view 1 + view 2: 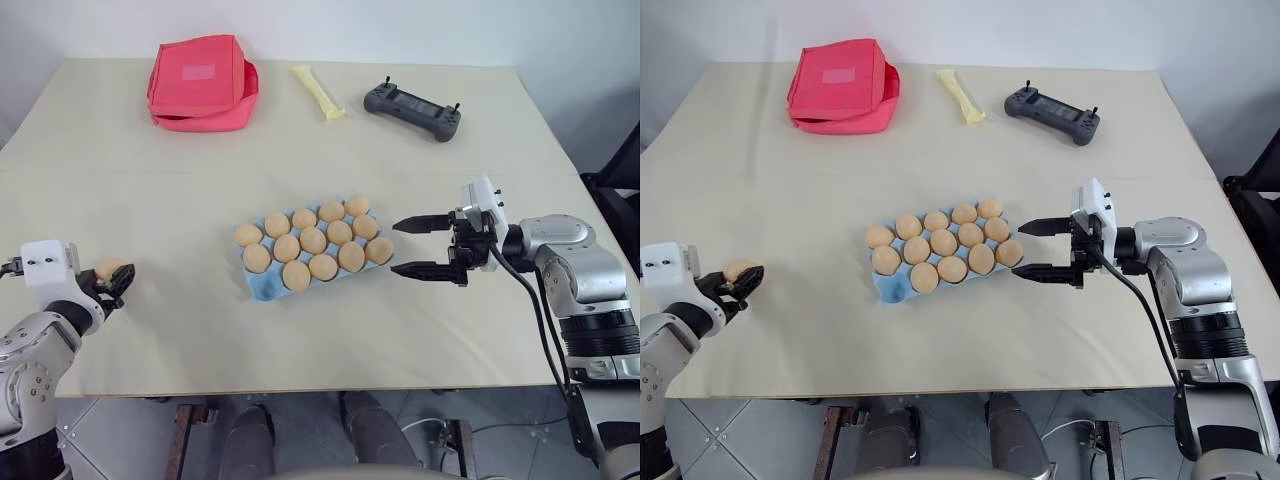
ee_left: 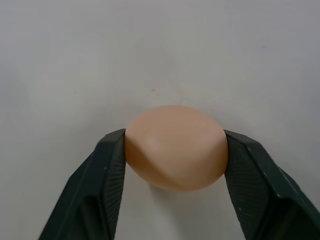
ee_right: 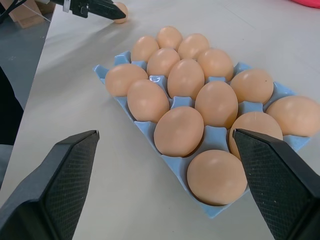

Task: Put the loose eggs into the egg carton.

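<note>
The light blue egg carton (image 1: 262, 288) sits mid-surface with fourteen of its fifteen cups filled; the one bare cup is at the corner nearest me on my left. By my reckoning one loose egg (image 2: 175, 147) is all that remains. My left gripper (image 1: 112, 279) has closed on that egg, a finger touching each side, low over the surface (image 1: 180, 180) well to the left of the carton. My right gripper (image 1: 420, 247) waits wide open and empty just beside the carton's right end.
</note>
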`<action>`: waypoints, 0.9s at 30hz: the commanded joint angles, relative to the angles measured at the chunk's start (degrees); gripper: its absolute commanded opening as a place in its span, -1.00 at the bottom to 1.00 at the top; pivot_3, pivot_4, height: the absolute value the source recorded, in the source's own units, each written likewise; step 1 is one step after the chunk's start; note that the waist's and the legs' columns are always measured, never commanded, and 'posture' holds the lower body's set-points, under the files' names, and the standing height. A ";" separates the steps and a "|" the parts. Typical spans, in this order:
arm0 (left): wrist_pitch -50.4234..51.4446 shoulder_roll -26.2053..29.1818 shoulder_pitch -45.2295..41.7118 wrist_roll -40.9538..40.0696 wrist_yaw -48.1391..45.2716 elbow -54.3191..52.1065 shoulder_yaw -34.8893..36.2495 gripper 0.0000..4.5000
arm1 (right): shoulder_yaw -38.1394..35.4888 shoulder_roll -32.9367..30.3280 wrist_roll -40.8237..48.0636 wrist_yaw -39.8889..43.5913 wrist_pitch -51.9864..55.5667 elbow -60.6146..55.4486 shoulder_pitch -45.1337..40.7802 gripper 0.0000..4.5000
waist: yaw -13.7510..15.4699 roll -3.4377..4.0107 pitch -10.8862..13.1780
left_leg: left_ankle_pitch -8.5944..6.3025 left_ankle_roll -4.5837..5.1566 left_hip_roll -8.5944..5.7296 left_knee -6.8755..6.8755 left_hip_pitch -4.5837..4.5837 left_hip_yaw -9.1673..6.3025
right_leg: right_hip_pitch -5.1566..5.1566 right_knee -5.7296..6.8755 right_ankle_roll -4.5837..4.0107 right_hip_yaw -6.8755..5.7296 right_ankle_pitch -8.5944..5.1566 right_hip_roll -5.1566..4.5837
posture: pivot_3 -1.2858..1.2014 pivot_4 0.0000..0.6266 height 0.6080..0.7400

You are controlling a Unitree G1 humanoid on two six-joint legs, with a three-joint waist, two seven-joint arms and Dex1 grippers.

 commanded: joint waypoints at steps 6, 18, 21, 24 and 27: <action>-6.94 -0.65 -1.37 -1.83 -7.51 -2.68 -0.69 0.03 | -2.79 -1.41 1.21 -0.86 -0.45 -1.66 0.04 1.00 | 0.02 0.00 0.00 | 0.00 0.00 0.00 -0.03 0.00 0.00 | 0.00 -0.02 0.00 0.00 0.00 0.00 | 0.03 -0.52 1.00; -7.34 1.54 -8.95 -9.65 -24.57 -6.37 -15.00 0.03 | -5.57 -1.56 2.31 -4.50 0.51 -6.56 4.51 1.00 | 0.59 0.01 0.00 | 0.00 0.00 0.00 -0.02 -0.01 -0.01 | 0.01 -0.02 0.03 -0.01 0.01 0.01 | 0.03 -0.52 1.00; -7.15 3.21 -10.49 -10.16 -29.15 -5.20 -18.23 0.03 | -6.46 -1.79 2.66 -5.59 0.78 -8.15 6.23 1.00 | 0.57 0.01 0.00 | 0.00 0.00 0.00 -0.02 -0.01 -0.01 | 0.01 -0.01 0.03 -0.01 0.01 0.01 | 0.03 -0.52 1.00; -7.25 4.37 -11.70 -9.92 -32.31 -3.94 -20.70 0.03 | -6.83 -1.83 2.99 -6.54 1.02 -9.10 7.15 1.00 | 0.61 0.01 0.00 | 0.00 0.00 0.00 0.01 0.00 -0.01 | 0.02 -0.01 0.03 -0.01 0.01 0.01 | 0.03 -0.52 1.00; -7.11 5.46 -13.49 -9.19 -35.90 -2.25 -24.03 0.03 | -7.34 -1.86 3.50 -7.78 1.24 -10.46 8.41 1.00 | 0.67 0.01 0.00 | 0.00 0.01 0.00 0.03 0.00 -0.01 | 0.03 0.00 0.03 -0.01 0.01 0.01 | 0.03 -0.52 1.00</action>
